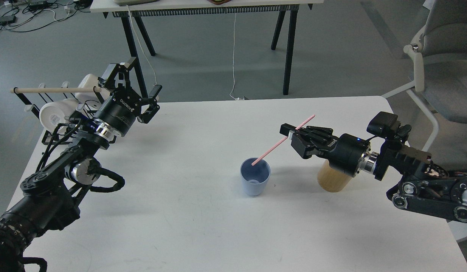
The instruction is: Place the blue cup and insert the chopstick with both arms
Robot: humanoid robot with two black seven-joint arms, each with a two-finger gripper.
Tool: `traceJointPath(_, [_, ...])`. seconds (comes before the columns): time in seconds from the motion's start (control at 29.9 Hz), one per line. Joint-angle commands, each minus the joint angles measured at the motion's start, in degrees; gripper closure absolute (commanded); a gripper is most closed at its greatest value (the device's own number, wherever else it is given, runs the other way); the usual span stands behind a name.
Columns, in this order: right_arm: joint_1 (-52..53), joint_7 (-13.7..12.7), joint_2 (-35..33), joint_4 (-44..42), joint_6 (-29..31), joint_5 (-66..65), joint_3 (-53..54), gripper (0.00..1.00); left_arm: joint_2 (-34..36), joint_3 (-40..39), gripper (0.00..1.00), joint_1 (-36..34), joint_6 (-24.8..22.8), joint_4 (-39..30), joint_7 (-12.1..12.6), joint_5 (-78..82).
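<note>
Chopstick [282, 140], clamped by the right gripper [294, 138], slants tip-first into the blue cup [255, 177] for insertion (left gripper [137, 88] splayed wide, far left of the cup).

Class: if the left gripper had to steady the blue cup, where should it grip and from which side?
Probably the cup's outer wall near the wider rim, coming from its free left side: the cup stands upright, the chopstick slants in from the right, held by the right gripper.

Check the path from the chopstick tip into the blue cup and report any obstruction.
Nothing visible blocks it. The chopstick, clamped in the right gripper, slants down with its lower tip already at the open mouth of the blue cup. The wooden holder stands off to the side.
</note>
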Motion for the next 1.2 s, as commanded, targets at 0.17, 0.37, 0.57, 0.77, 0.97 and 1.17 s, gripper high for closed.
traceJointPath(0.17, [0.08,-0.07,1.51,-0.17,0.0,0.24,-1.5,0.8,-0.02,-0.01,0.01,0.01,0.0,-0.01,0.0,0.0])
traceJointPath(0.37, [0.25,-0.07,2.48,-0.26,0.0,0.32,-1.41,0.63,0.07,-0.01,0.01,0.01,0.0,-0.01,0.0,0.0])
traceJointPath(0.57, [0.6,-0.16,2.74,0.27,0.0,0.94,-0.45,0.2,0.07,-0.1,0.01,0.01,0.0,-0.01,0.0,0.0])
traceJointPath(0.77, [-0.27,-0.24,2.48,-0.08,0.0,6.54,7.36,0.11,-0.37,-1.5,0.01,0.01,0.0,-0.18,0.0,-0.09])
traceJointPath(0.97, [-2.64,-0.16,4.14,-0.08,0.0,24.29,21.24,0.08,0.16,-1.5,0.01,0.01,0.0,-0.18,0.0,-0.09])
traceJointPath(1.17, [-8.61,0.63,6.43,-0.17,0.0,43.97,35.48,0.05,0.77,-1.5,0.01,0.01,0.0,-0.09,0.0,-0.09])
